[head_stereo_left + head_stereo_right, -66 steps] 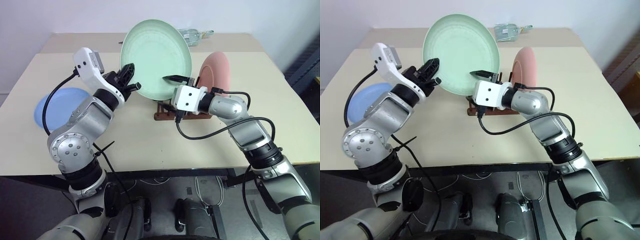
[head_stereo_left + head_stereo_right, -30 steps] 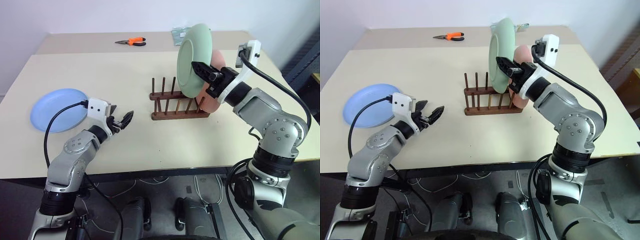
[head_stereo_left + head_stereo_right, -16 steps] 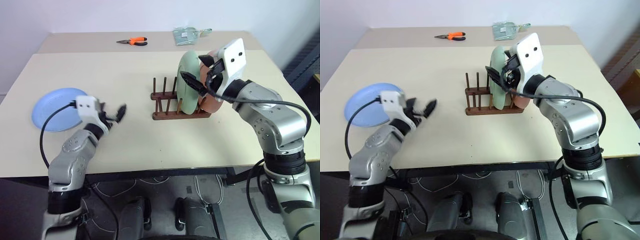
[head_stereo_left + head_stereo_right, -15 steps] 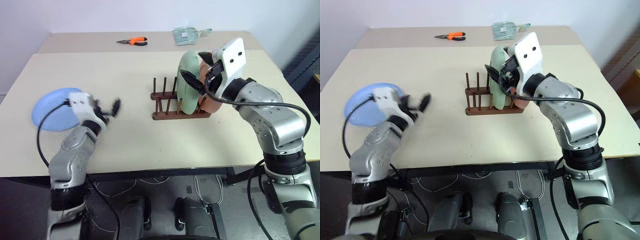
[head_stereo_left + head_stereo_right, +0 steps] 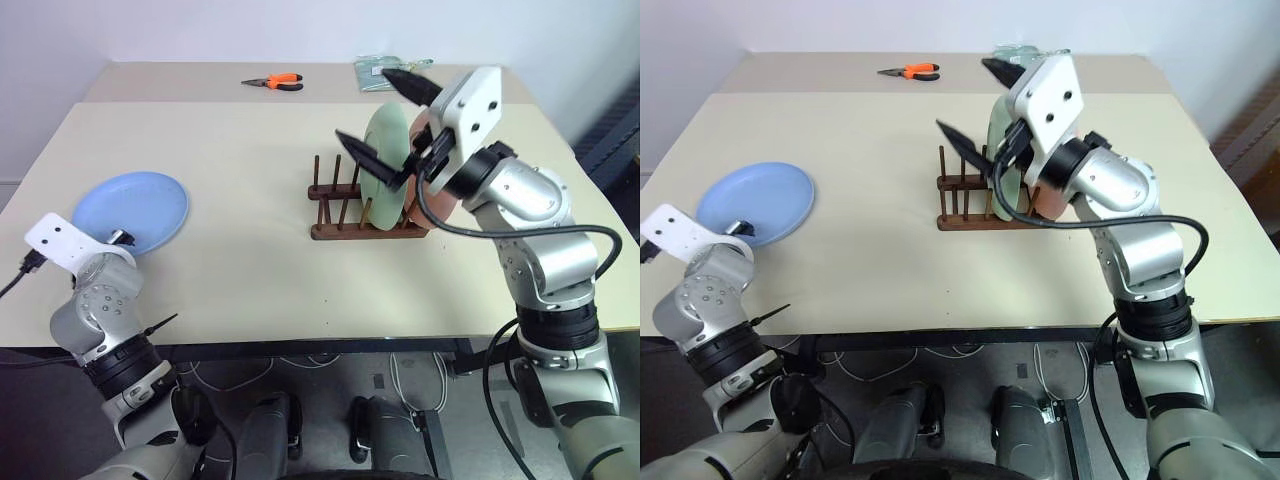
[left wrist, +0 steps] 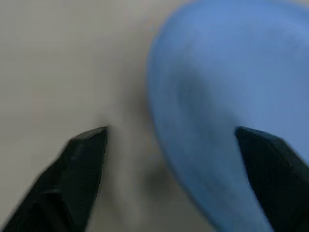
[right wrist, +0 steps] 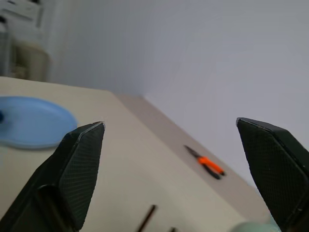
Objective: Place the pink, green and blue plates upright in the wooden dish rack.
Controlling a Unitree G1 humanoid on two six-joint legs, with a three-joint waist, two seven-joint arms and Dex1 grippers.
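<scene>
Left gripper (image 6: 169, 140): in our left wrist view its fingers (image 6: 84, 159) stand apart with the blue plate's rim between them, one over the bare desk, the other over the plate.
Blue plate (image 5: 135, 210): we see it lying flat on the left part of the desk (image 5: 240, 270), well apart from the rack.
Orange pliers (image 5: 275, 81): at the far edge of the desk.
Wooden dish rack (image 5: 345, 222): near the middle of the desk; its left pegs stand bare.
Green plate (image 5: 384, 165): we see it upright on edge in the rack's right part.
Pink plate (image 5: 437, 200): upright just behind the green one, at the rack's right end, partly hidden by the arm.
Right gripper (image 5: 385, 115): raised above the rack, fingers (image 5: 360, 155) spread wide and empty, clear of the green plate.
Clear packet (image 5: 380, 68): at the far edge, behind the gripper.
</scene>
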